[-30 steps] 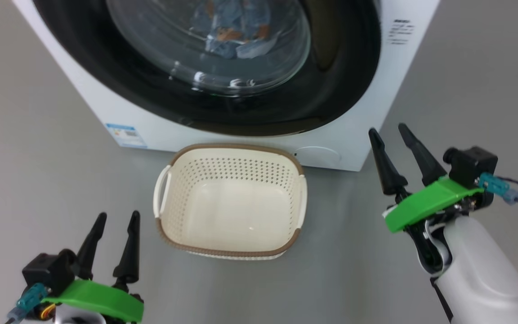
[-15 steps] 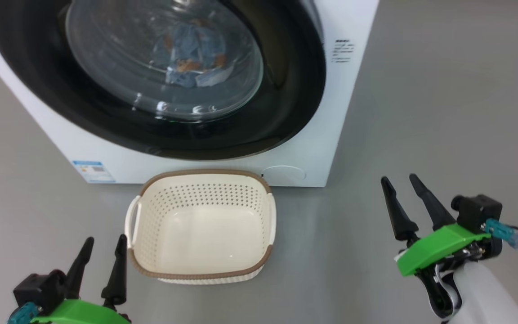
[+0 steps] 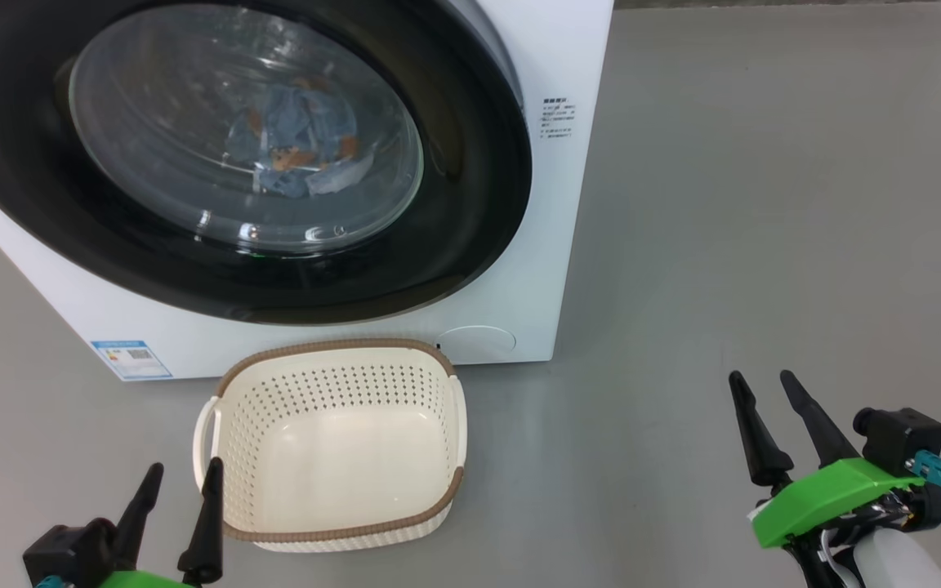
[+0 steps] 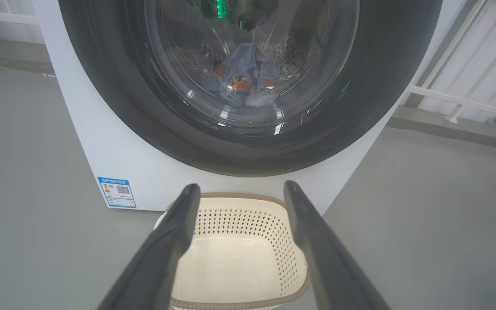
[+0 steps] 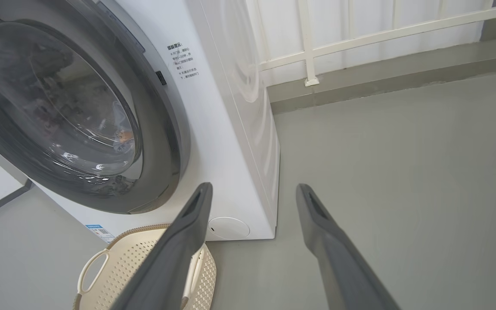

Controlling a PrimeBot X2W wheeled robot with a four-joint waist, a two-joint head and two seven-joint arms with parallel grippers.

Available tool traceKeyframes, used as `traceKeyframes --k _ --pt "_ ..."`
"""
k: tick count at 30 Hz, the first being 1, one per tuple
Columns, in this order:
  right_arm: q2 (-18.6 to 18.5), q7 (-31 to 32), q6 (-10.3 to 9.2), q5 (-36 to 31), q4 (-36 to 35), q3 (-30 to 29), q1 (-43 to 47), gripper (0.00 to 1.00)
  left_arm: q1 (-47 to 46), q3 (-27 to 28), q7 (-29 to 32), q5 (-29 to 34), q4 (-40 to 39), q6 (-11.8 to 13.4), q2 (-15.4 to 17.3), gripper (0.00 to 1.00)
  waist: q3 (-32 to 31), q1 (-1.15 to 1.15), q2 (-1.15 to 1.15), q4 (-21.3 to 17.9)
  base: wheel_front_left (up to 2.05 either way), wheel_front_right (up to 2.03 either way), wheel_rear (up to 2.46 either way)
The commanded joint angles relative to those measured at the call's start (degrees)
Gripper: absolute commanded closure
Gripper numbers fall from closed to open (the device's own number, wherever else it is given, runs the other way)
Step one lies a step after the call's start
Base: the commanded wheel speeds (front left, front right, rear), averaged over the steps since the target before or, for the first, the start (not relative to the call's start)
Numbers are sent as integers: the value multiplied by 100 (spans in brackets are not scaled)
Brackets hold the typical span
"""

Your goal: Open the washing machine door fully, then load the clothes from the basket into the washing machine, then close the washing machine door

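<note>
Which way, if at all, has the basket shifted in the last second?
No. The basket still sits at the foot of the washing machine, between its blue label and round cap; the whole view shifted, so the camera moved.

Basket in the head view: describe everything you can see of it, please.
The basket is small, cream plastic, a rounded rectangle with hole-pierced walls, a smooth bottom, a brown braided rim and a handle at each end. It stands upright and empty on the grey floor, close before the washing machine; whether they touch is unclear. The open left gripper hangs beside its left handle, holding nothing.
</note>
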Motion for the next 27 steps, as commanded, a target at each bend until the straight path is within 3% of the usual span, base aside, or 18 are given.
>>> traceKeyframes --k 1,27 --pt "-71 -28 8 33 -154 77 75 0 -49 240 -37 105 -76 -15 130 0 -41 0 0 -32 0 0 0" --pt "12 -28 8 -96 -327 154 185 0 67 398 -37 260 -101 -15 112 0 -48 0 0 -113 0 0 0"
